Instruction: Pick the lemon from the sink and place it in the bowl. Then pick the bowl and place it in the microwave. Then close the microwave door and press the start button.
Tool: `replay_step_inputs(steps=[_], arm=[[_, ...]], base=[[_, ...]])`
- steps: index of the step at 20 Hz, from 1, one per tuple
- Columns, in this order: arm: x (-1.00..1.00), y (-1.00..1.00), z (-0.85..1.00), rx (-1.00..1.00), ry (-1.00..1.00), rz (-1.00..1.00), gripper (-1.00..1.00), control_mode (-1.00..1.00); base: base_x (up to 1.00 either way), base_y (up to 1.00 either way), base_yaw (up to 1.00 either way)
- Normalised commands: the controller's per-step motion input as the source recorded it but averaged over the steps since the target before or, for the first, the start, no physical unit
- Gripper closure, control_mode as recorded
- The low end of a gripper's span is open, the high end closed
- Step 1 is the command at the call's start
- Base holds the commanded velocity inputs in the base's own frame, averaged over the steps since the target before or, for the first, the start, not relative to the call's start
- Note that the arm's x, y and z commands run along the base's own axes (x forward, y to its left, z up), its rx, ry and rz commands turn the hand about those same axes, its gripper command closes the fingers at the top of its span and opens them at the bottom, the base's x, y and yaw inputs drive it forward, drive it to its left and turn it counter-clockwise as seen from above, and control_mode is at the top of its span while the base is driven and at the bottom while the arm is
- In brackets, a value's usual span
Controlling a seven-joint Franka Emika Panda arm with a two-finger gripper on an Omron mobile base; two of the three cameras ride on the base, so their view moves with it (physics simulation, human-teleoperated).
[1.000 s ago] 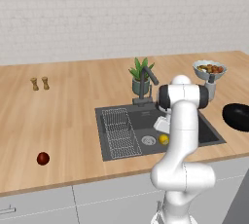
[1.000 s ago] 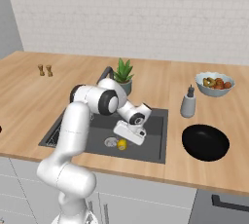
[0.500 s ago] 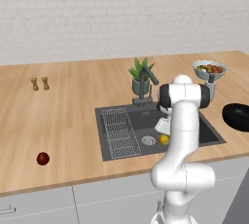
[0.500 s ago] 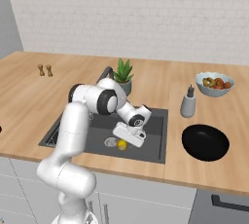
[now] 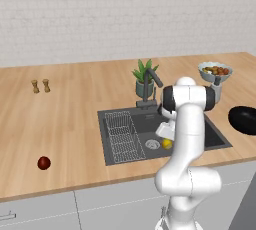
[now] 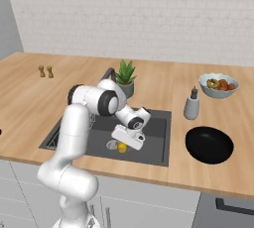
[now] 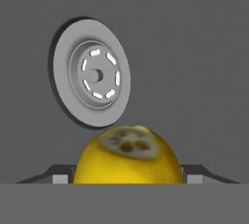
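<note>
While the tool [image 7: 127,179] straddles the lemon [image 7: 128,155] at the frame's lower centre, whether it grips is unclear. Being round, it could roll toward the drain [image 7: 91,72] in the sink [image 7: 204,47] if pinched off-centre.

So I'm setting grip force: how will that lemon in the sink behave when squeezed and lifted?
The lemon looks round and smooth, so it may slip or roll toward the drain on the flat sink floor. Probably firm and light, since it sits between the gripper fingertips.

lemon [image 5: 167,144] in sink [image 5: 210,129], beside drain | end effector [image 5: 165,133] just above, grip possibly unclosed
</note>
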Motion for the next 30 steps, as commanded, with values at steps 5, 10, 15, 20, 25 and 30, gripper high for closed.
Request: replay_step_inputs(steps=[5, 10, 15, 20, 25, 30], arm=[[-0.19, 0.12, 0.01, 0.0, -0.02, 0.0, 1.0, -1.0], [-0.36, -0.2, 0.72, 0.11, -0.23, 0.0, 1.0, -1.0], [-0.35, -0.29, 1.0, 0.15, -0.27, -0.01, 1.0, -1.0], [-0.6, -0.39, 1.0, 0.16, -0.27, -0.07, 1.0, -1.0], [-0.62, -0.26, 1.0, 0.11, -0.18, -0.12, 1.0, -1.0], [-0.74, -0.27, 1.0, 0.07, -0.05, -0.18, 1.0, -1.0]], base=[[0.0, 0.0, 0.0], [0.0, 0.0, 0.0], [0.0, 0.0, 0.0], [0.0, 0.0, 0.0], [0.0, 0.0, 0.0], [0.0, 0.0, 0.0]])
